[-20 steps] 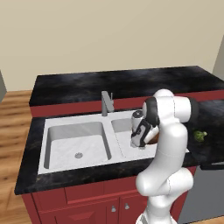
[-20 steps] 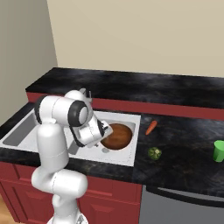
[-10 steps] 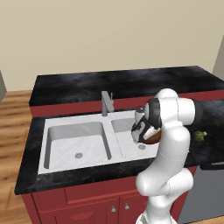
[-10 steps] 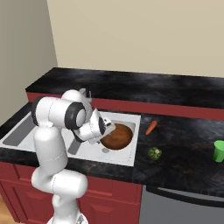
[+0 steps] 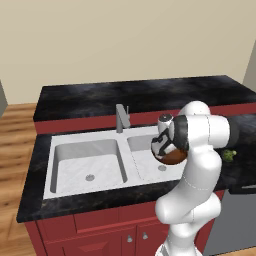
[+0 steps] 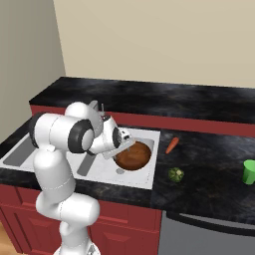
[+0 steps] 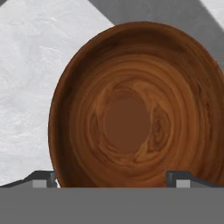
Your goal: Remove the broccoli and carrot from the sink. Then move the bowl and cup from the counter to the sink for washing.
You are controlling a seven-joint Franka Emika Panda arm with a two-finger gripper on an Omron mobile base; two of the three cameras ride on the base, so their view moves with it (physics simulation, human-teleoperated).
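no readable text, labels, brands, numbers or signs anywhere

This is a home kitchen. A double sink (image 5: 87, 162) with a faucet (image 5: 121, 118) sits in a black stone counter (image 6: 149, 102) over red cabinets (image 5: 100, 235) (wood floor (image 5: 15, 150) alongside).

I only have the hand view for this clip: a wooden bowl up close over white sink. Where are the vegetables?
Observer: The carrot lies on the counter just right of the sink; the broccoli sits nearer the front edge.
Operator: And the cup?
Observer: The green cup stands far right on the counter, not yet in the sink.
Operator: Which basin has the bowl?
Observer: The bowl is in the right basin, right of the faucet.
Operator: Is it gripped?
Observer: The gripper is open, fingertips wide apart beside the rim.
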